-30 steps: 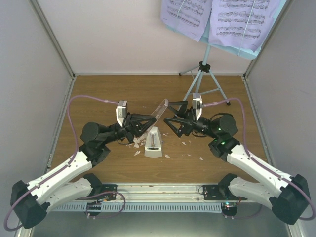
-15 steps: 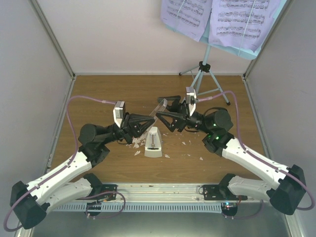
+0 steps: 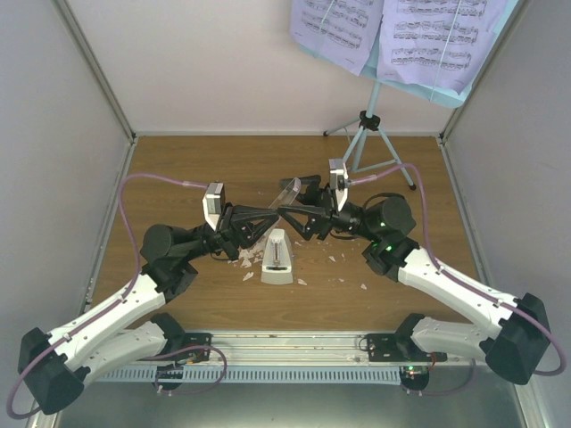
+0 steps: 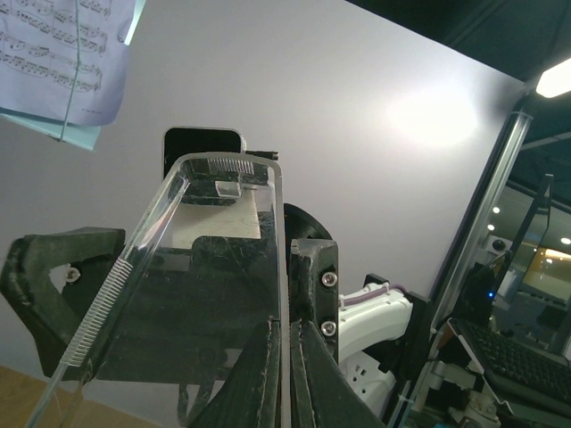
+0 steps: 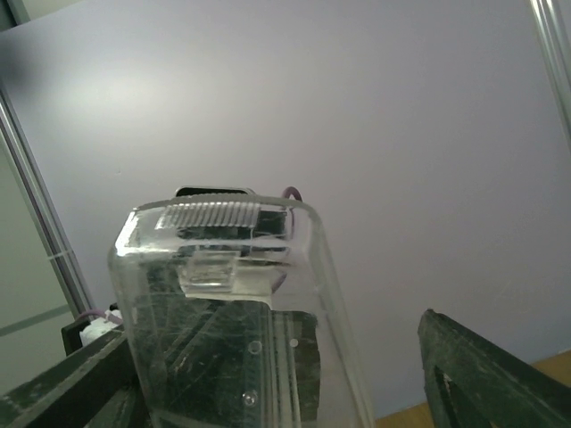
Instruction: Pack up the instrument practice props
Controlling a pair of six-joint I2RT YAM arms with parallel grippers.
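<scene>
Advancing since earlier, the right end effector (image 3: 288, 211) spreads around the clear cover (image 3: 290, 190) pinched by the left end effector (image 3: 273, 212) near the metronome (image 3: 277, 257) on the tabletop (image 3: 178, 169); music stand (image 3: 368, 147) and sheet-music pages (image 3: 428, 40) await packing.

The sheet-music pages (image 3: 428, 36) and music stand (image 3: 368, 119) run off the top edge; notes too small to read
</scene>
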